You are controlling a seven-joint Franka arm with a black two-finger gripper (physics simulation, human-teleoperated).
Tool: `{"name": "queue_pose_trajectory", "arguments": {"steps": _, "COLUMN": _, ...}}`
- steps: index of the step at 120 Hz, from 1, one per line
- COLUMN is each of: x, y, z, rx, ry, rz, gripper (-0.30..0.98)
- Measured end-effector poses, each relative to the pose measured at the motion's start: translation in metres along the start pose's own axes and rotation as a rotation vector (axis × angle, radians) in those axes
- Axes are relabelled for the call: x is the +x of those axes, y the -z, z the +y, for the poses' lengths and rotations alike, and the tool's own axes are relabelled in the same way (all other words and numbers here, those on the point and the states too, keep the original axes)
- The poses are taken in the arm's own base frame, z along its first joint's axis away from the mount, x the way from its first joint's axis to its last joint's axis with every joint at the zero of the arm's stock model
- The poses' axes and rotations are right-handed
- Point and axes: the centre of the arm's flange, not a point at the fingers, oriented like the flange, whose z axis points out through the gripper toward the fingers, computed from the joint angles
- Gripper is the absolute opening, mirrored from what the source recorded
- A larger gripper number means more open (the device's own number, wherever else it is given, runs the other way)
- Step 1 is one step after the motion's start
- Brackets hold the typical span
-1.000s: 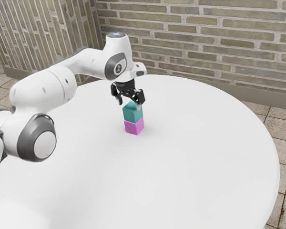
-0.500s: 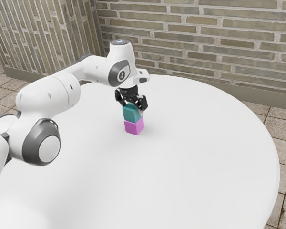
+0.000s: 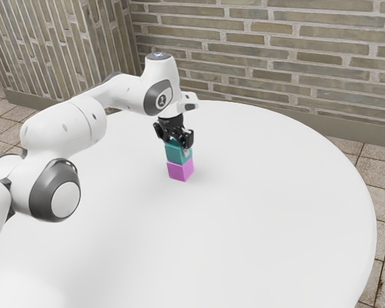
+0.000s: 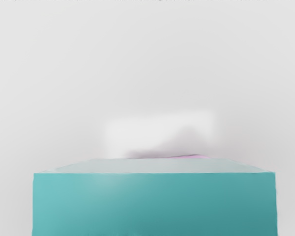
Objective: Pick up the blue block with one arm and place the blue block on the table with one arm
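From the side, the black pincer (image 3: 177,145) is down at the top of the blue block (image 3: 176,154). I can't tell how wide the pincer is, or if it has hold of anything. The blue block is right above the pink block (image 3: 179,171), over the round white table (image 3: 256,224).

From the hand, the blue block looks big and close, with a tiny bit of pink past its edge.

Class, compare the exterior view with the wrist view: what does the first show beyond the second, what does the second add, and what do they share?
Exterior view: the arm, the gripper, a brick wall and a tiled floor.
Wrist view: a close-up of the blue block.
Both: that block, the white table, and the pink block, a mere sliver in the wrist view.
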Motion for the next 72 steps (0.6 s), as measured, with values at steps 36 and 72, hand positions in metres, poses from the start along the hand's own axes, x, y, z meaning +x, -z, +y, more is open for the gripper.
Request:
{"name": "queue_pose_trajectory", "arguments": {"steps": 36, "x": 0.008, "y": 0.024, "z": 0.096, "rx": -0.014, "ry": -0.119, "rz": 0.041, "gripper": 0.23}}
{"name": "queue_pose_trajectory", "arguments": {"steps": 72, "x": 0.006, "y": -0.02, "z": 0.124, "rx": -0.01, "ry": -0.148, "rz": 0.019, "gripper": 0.26}}
